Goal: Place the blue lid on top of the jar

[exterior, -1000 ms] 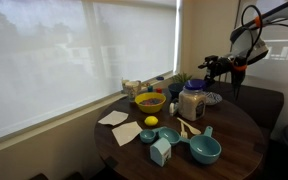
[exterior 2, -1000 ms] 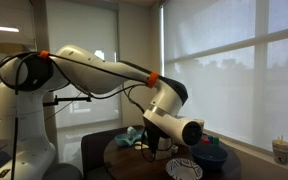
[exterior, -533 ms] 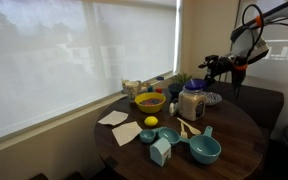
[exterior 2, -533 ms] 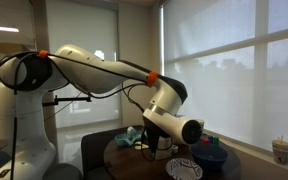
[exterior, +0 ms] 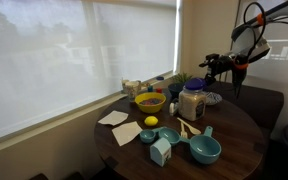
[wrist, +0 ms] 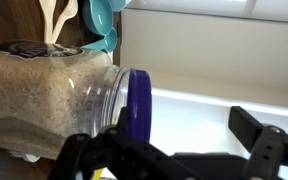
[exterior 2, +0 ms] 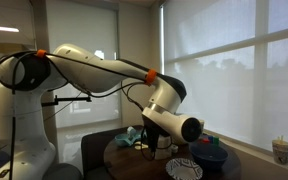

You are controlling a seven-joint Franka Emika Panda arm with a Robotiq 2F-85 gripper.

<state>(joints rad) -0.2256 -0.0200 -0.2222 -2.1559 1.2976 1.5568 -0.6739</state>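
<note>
Since the lid (wrist: 140,104) is sitting on the mouth of the jar (wrist: 44,100), closing in the pale grain, the gripper (wrist: 174,152) is hanging fully open near it, gripping nothing, probably so its jaws are clearing the rim.

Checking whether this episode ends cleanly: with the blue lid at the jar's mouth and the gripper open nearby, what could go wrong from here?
In the wrist view the open gripper is close to the jar; a careless retreat might clip and tip it.
The blue lid sits at the mouth, but whether it is seated squarely cannot be told; it may slide off.
A teal cup and yellow bowl stand near; a toppling jar could hit them.
</note>
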